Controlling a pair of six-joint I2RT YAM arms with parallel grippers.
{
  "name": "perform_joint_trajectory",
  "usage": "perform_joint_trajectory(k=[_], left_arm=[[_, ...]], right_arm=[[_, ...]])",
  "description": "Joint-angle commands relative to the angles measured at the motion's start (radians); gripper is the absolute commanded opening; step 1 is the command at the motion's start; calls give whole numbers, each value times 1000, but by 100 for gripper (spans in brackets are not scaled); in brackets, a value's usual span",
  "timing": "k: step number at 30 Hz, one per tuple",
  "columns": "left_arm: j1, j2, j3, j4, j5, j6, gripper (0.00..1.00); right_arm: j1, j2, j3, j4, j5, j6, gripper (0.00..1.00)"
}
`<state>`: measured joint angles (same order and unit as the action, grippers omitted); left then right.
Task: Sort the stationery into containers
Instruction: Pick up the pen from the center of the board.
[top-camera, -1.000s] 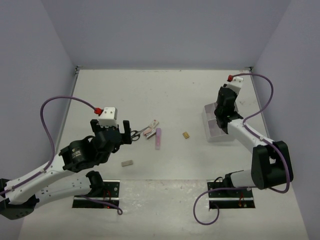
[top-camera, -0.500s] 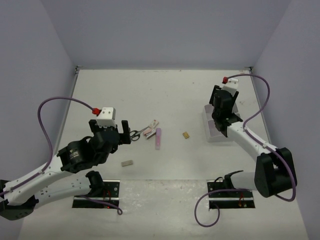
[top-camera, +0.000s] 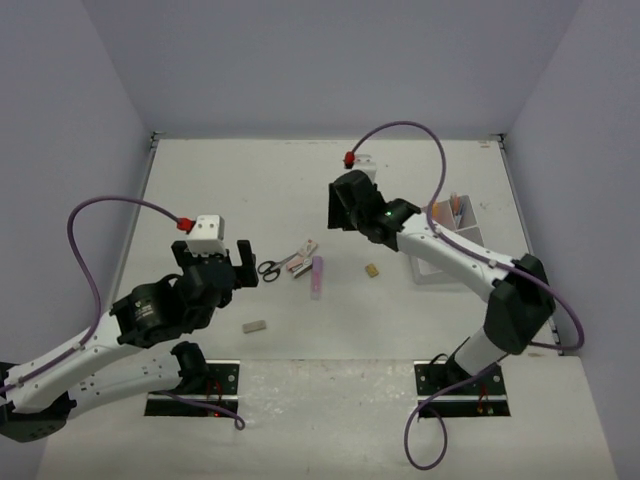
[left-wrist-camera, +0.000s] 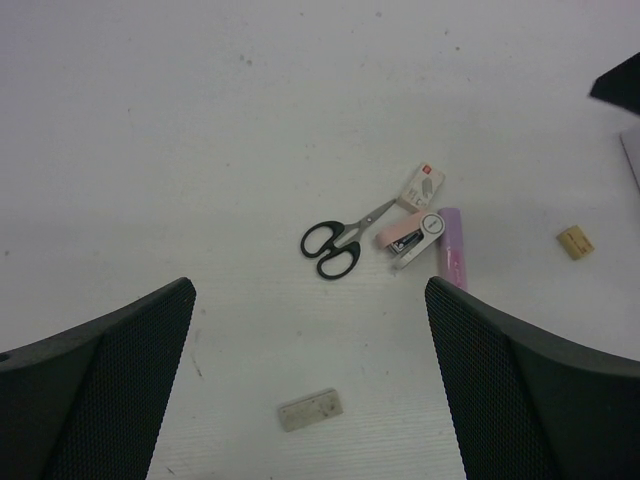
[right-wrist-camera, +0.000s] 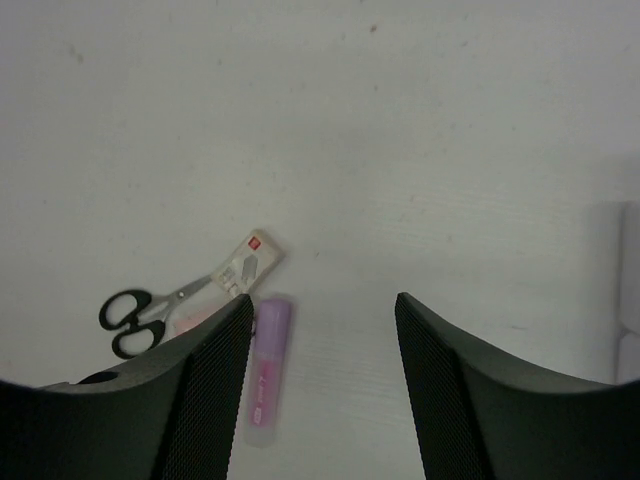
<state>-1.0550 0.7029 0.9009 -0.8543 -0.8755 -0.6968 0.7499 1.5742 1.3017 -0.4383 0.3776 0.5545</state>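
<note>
well, both claws were empty. the left claw (left-wrist-camera: 308, 290) had its two fingers spread wide, and the right claw (right-wrist-camera: 322, 300) had its fingers apart too. neither one touched anything.

the scissors (left-wrist-camera: 333, 246) lay flat on the table (left-wrist-camera: 150, 120), out in front of the left claw and about in line with the gap between its fingers. their blades pointed at a little white box (left-wrist-camera: 422, 186), and what looked like a pink stapler (left-wrist-camera: 410, 238) sat just beside the blades. i think the scissors are hard and thin. they lie so low that they may slip, so the fat black handles look like the best place to grab. the grey eraser (left-wrist-camera: 310, 411) lay closer, between the fingers in the left wrist view. it looks light and a bit squishy, so a grab across its short sides should be easy.

the purple marker (right-wrist-camera: 266, 370) lay below the right claw, just beside one finger. it looks light, smooth and round, so it could roll. a grab across the middle seems best. the tan eraser (top-camera: 372, 270) lay alone between the marker and the white tray (top-camera: 468, 222). the tray sat at the right side of the table with some pens (top-camera: 455, 208) in it. i could not tell which part they were in.
</note>
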Motion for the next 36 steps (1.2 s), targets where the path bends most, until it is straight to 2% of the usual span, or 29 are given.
perform_joint_trajectory(k=[1,5,11,17,27,36], left_arm=[[0,16,7,-12,-45,-25,100],[0,18,7,-12,-40,-25,100],[0,26,4,-4,-32,-17,100],[0,26,3,0,-27,-10,100],[0,16,1,11,-19,-1,100],[0,9,0,6,-20,-3,100]], right_arm=[[61,180,118,-262,-105,97,59],[87,255,127,-232,-153,149,55],[138,318,137,-180,-163,187,54],[138,390,174,-201,-166,181,53],[141,407,160,-188,-169,173,47],[116,513,222,-223,-122,172,44]])
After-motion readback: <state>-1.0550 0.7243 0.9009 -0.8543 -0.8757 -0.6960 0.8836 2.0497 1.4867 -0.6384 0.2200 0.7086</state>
